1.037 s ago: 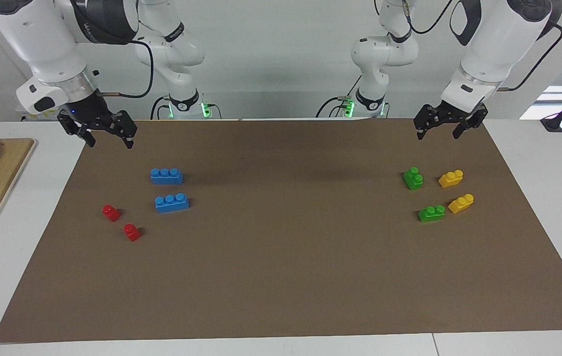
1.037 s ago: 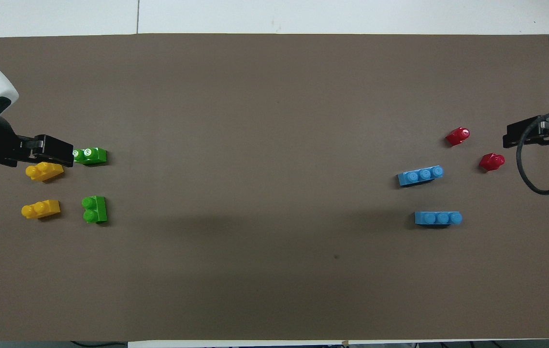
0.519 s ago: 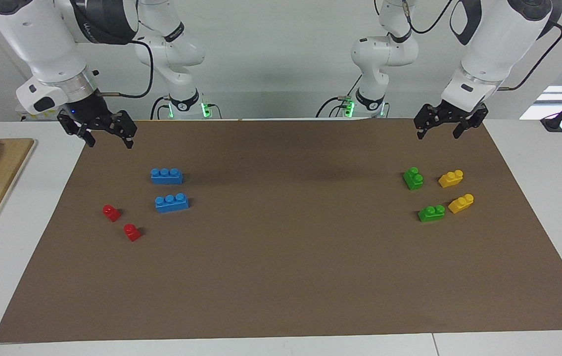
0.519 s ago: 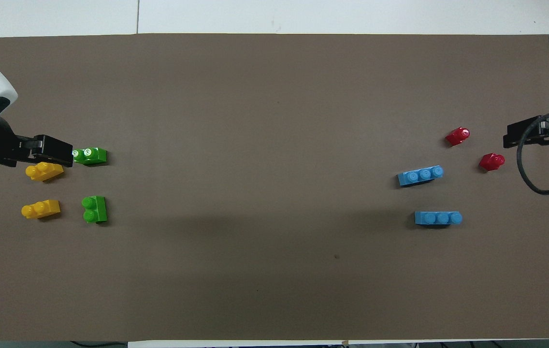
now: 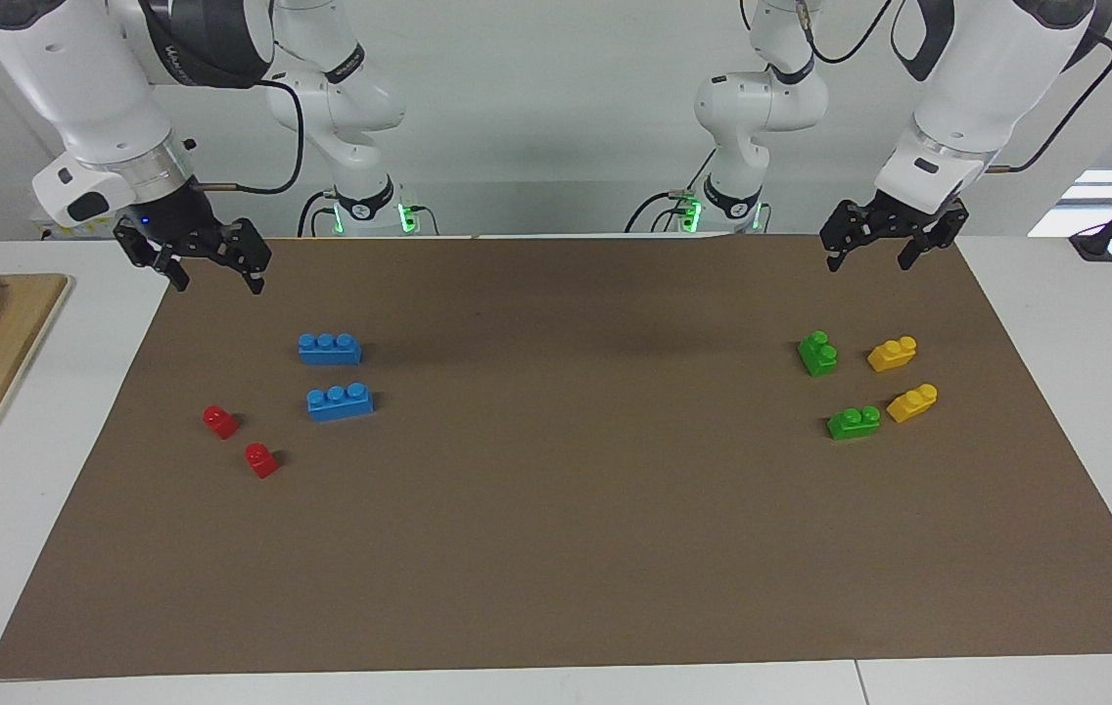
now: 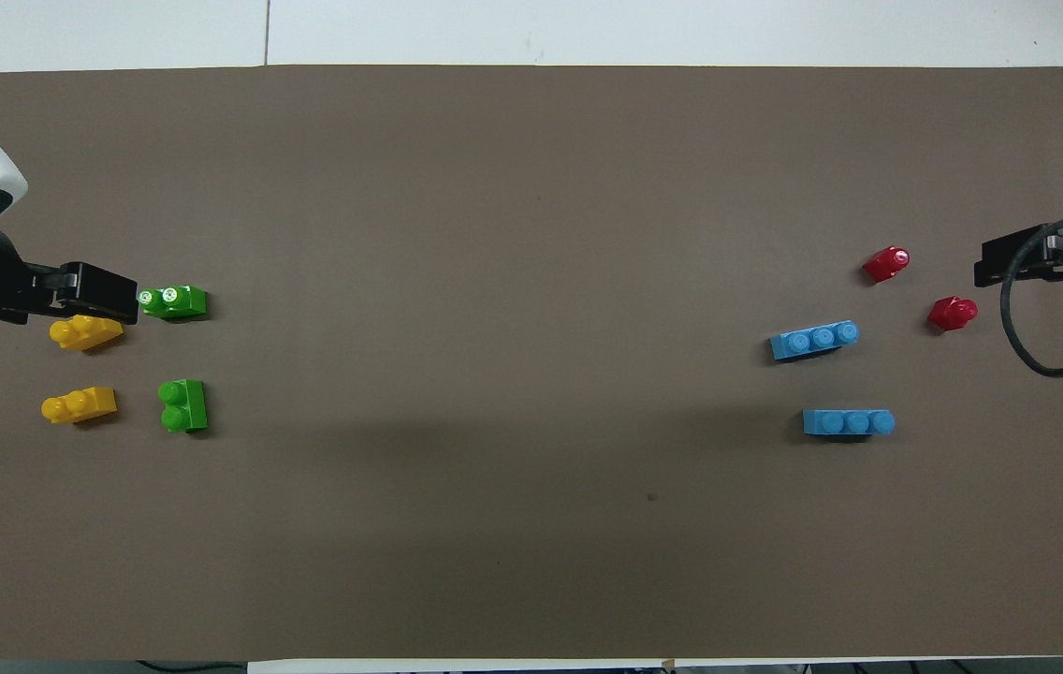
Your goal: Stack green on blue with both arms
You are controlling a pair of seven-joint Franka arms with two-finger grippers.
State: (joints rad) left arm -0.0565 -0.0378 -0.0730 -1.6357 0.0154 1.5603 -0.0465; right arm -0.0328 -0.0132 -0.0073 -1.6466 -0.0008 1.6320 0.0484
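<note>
Me: Since a second ago only my left arm (image 5: 967, 88) has stirred, lifting its jaws a touch. The right arm (image 5: 76, 88) has waited, and no brick has shifted.

Partner: How do the jaws stand?

Me: Both pairs are apart and empty, hanging over the edge of the brown mat (image 5: 556, 548) on the counter.

Partner: Where is the green from them?

Me: Both greens lie on the mat, below and out ahead of my left jaws. The closer green brick (image 5: 817, 352) points its long axis straight away from the jaws. The other green brick (image 5: 854, 422) lies crosswise, with the yellow bricks (image 5: 892, 353) just beside both. Both blues sit below and ahead of my right jaws. The closer blue brick (image 5: 329, 348) and the second blue brick (image 5: 340, 401) both lie crosswise, with the red bricks (image 5: 219, 421) out to the side. I judge that left should take green and right should take blue.

Partner: Do the views agree?

Me: Not fully. From overhead my left jaws seem to touch the crosswise green and cover a yellow. The facing view shows them well above all the bricks. Overhead does give the brick axes more plainly.
</note>
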